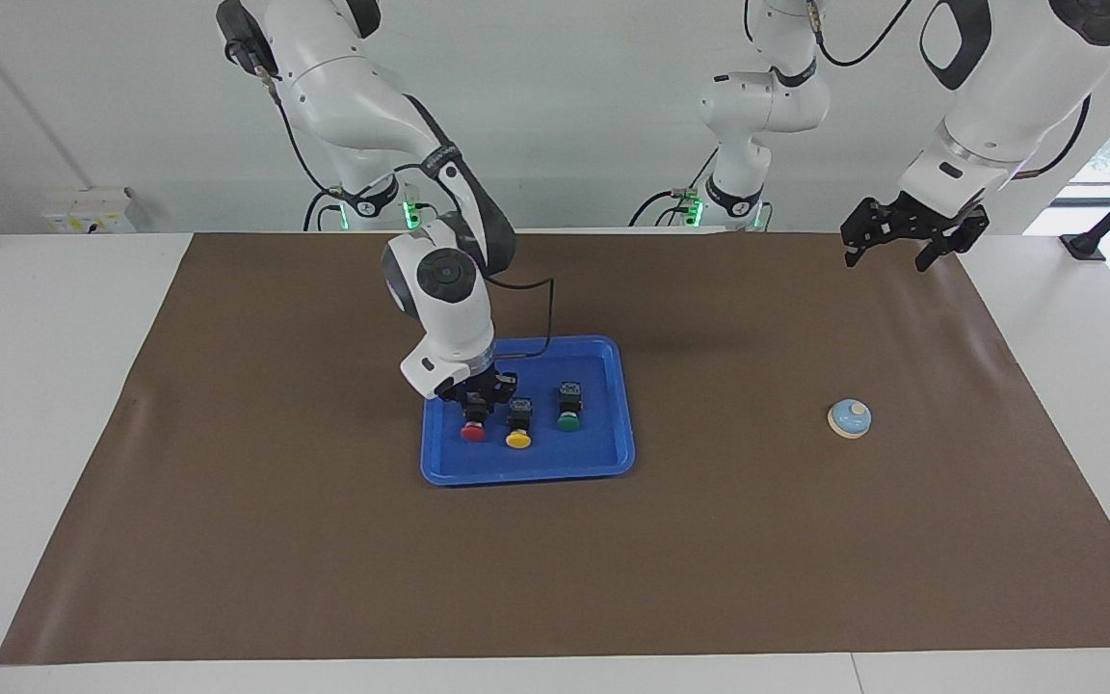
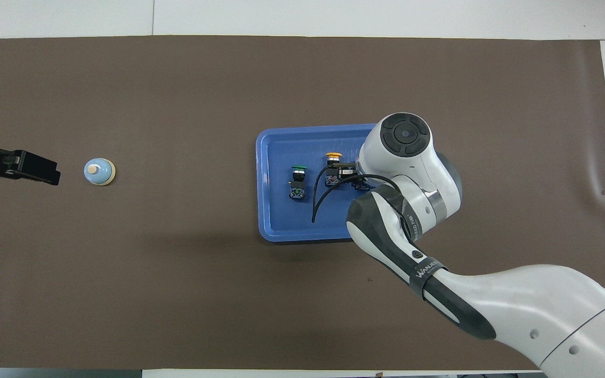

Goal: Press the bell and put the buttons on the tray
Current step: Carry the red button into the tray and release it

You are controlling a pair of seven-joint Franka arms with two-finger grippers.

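Three buttons now sit at frame centre: yellow button (image 1: 517, 439) and green button (image 1: 568, 422) lie in the tray (image 1: 613, 458), and the right hand (image 1: 475, 403) pinches the red button (image 1: 472, 432) low over it. Next likely: release. The left hand (image 1: 905, 241), spread, waits upper right above the bell (image 1: 849, 418).
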